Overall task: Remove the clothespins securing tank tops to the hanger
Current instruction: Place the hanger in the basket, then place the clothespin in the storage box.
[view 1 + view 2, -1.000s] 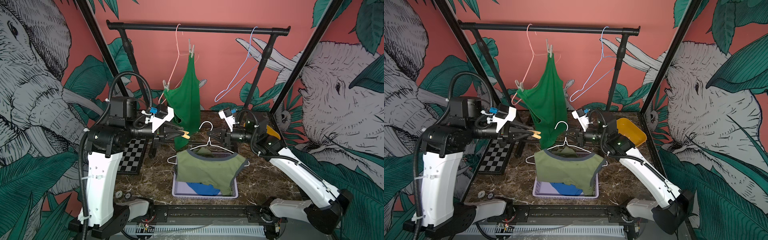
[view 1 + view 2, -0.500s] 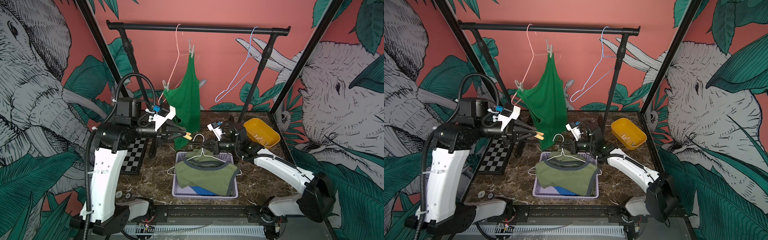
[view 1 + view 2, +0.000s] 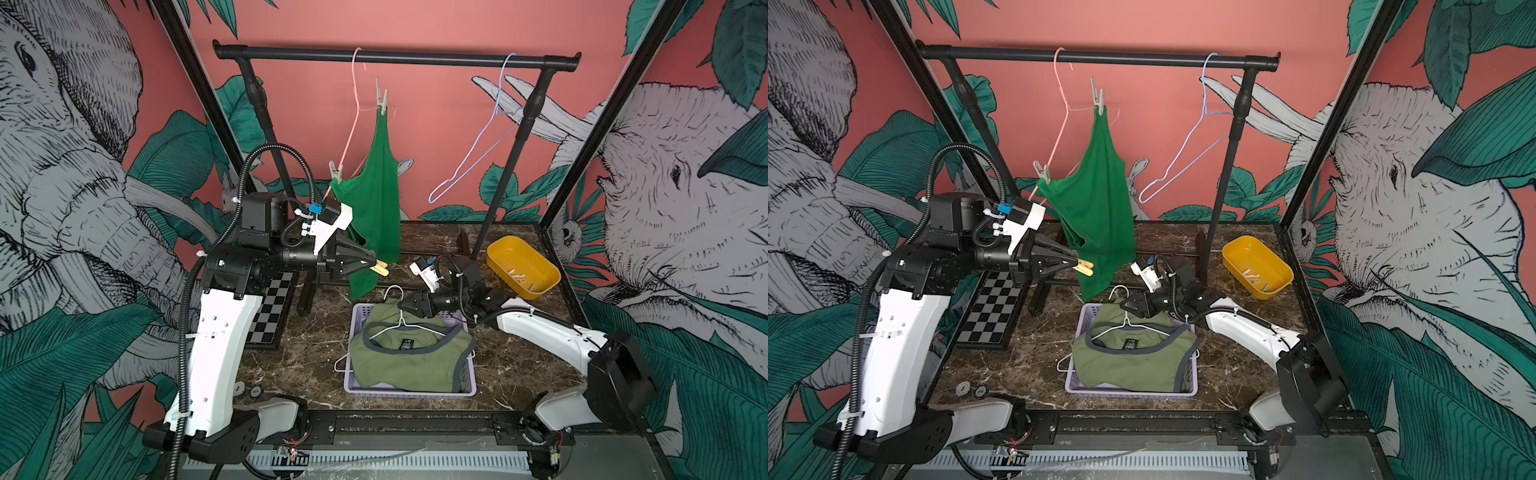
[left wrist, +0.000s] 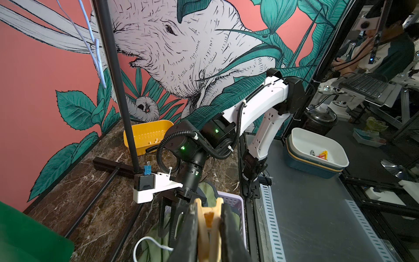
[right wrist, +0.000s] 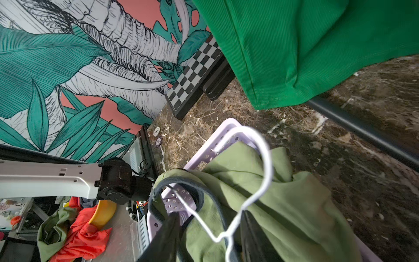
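well, my left gripper (image 3: 371, 262) is pinched tight on a tan clothespin (image 4: 209, 224) jutting lengthwise out of the jaws, and the yellow bin (image 3: 524, 291) lies well off rightward, nearer my right gripper (image 3: 402, 306), spread around the white hanger (image 5: 268, 167).

Three wire hangers (image 3: 500, 89); two tank tops (image 3: 380, 195) in plain sight; two clothespins (image 3: 381, 93) clipped on, one tan clothespin (image 3: 380, 268) apart, more in one yellow tub (image 3: 536, 293), too small to count; one lilac basket (image 3: 409, 391); one chessboard (image 3: 270, 307).
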Controlling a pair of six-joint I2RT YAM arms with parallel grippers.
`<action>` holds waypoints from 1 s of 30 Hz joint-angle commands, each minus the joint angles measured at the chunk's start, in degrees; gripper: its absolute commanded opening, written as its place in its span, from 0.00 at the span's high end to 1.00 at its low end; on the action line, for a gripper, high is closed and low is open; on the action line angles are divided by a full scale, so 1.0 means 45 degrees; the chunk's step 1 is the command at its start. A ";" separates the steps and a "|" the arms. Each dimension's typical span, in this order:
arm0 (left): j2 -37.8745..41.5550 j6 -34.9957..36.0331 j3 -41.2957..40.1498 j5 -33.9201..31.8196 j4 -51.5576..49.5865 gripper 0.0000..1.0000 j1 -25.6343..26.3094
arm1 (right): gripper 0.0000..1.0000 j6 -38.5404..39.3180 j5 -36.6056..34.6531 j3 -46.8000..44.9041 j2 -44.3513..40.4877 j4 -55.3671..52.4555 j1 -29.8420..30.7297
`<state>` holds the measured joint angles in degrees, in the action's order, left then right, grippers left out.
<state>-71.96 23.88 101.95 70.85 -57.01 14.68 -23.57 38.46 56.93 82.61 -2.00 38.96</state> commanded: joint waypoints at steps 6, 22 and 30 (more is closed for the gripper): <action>-0.0251 -0.1654 -0.0175 0.1036 0.1604 1.00 -0.0004 | 0.54 0.0228 0.0380 0.2219 -0.1796 -0.0481 0.0004; -0.0468 -0.3606 -0.0937 0.2207 0.3358 1.00 0.0114 | 0.45 -0.0968 0.2508 0.6113 -0.1842 0.1233 0.1005; -0.0414 -0.4686 -0.1123 0.2736 0.4375 1.00 0.0117 | 0.45 -0.0198 0.2377 0.7154 -0.0881 0.0374 0.1578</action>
<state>-75.07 5.91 97.54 80.42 -40.97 14.96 -26.44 48.51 87.24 78.11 -0.05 45.23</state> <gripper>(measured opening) 0.138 0.549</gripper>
